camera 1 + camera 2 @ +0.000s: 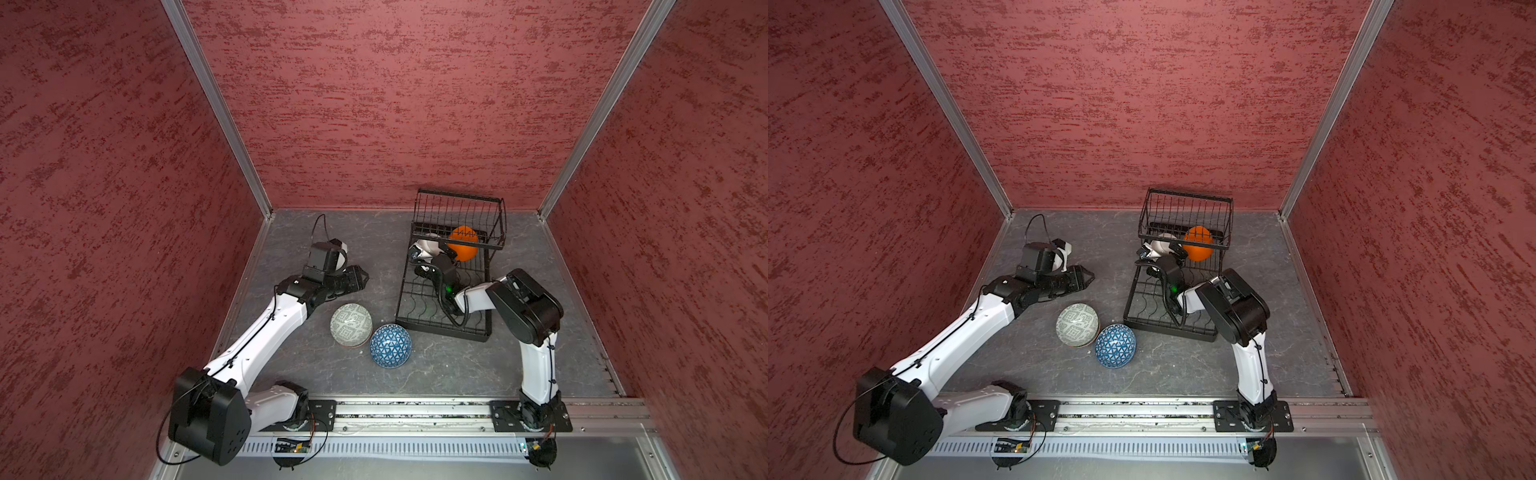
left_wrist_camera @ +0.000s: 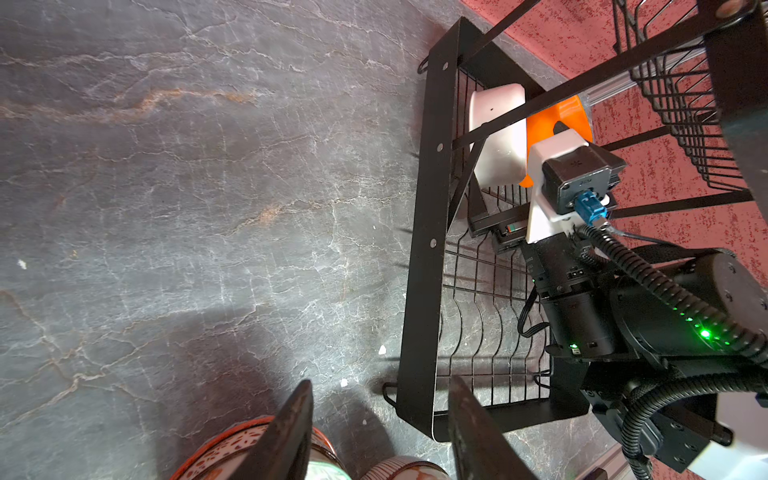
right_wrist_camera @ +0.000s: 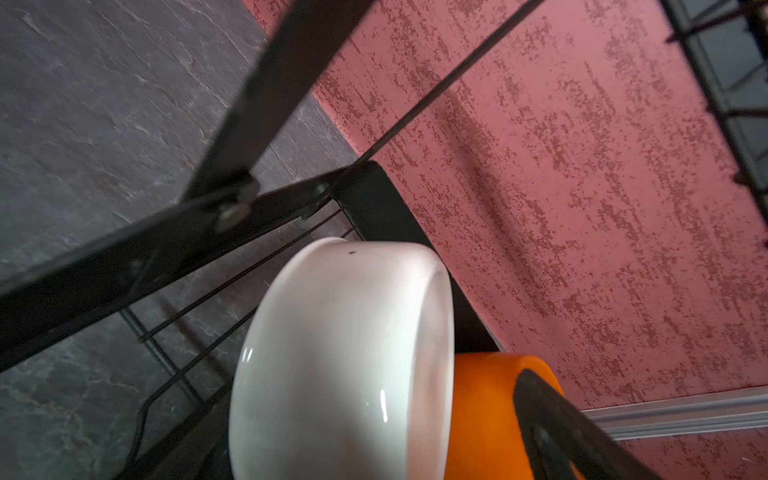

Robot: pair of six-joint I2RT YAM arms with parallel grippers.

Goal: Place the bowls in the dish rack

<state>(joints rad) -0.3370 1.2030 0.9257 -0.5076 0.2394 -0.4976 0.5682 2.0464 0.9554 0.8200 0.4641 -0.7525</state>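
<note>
- Currently, left claw (image 1: pixel 362 277) is hovering over the counter (image 1: pixel 436 374), fingers apart, gripping nothing.
- Grey-green bowl (image 1: pixel 351 325) and blue bowl (image 1: pixel 390 346) are standing upright on the counter; a red-and-white rim (image 2: pixel 224 449) is peeking out beneath.
- Dish rack (image 1: pixel 440 329) is holding white bowl (image 1: pixel 428 240) and orange bowl (image 1: pixel 463 245) on edge.
- Right claw (image 1: pixel 433 251) is straddling the white bowl, fingers apart.
- Judging: two loaded, at least three remaining.

The dark grey, slate-look table (image 1: pixel 540 357) carries the black wire dish rack (image 1: pixel 440 329) at about 1 o'clock from its middle. Toward 8 o'clock lie two upright bowls: a grey-green patterned bowl (image 1: pixel 351 325), with a blue patterned bowl (image 1: pixel 390 346) just beside it at its 4 o'clock
</note>
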